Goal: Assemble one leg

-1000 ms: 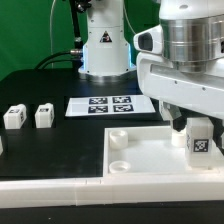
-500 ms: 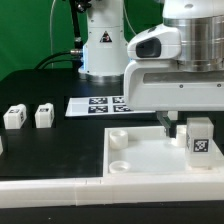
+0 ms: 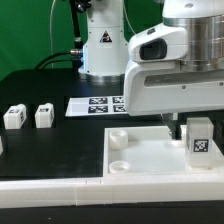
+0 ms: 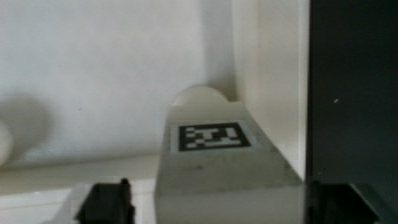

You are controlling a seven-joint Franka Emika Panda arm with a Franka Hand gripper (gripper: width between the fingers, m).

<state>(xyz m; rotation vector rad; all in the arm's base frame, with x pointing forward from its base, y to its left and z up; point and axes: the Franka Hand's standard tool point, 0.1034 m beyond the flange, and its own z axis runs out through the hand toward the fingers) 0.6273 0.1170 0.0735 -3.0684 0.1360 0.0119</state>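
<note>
One leg (image 3: 201, 136), a white block with a black-and-white tag, stands upright at the exterior view's right on the large white panel (image 3: 150, 158). My gripper (image 3: 197, 123) hangs straight over it, with a dark finger (image 3: 182, 126) beside the leg. In the wrist view the leg (image 4: 222, 150) sits between my fingers (image 4: 109, 203), with a thin gap on each side. My gripper (image 4: 222, 208) is open around it.
Two more legs (image 3: 14, 116) (image 3: 43, 115) lie at the exterior view's left. The marker board (image 3: 100, 104) lies behind the panel. Round sockets (image 3: 119, 137) (image 3: 119, 166) mark the panel's left corners. A white rail (image 3: 50, 190) runs along the front. The arm's base (image 3: 105, 45) is at the back.
My hand has turned in place. The leg has stayed upright in the same place on the panel.
</note>
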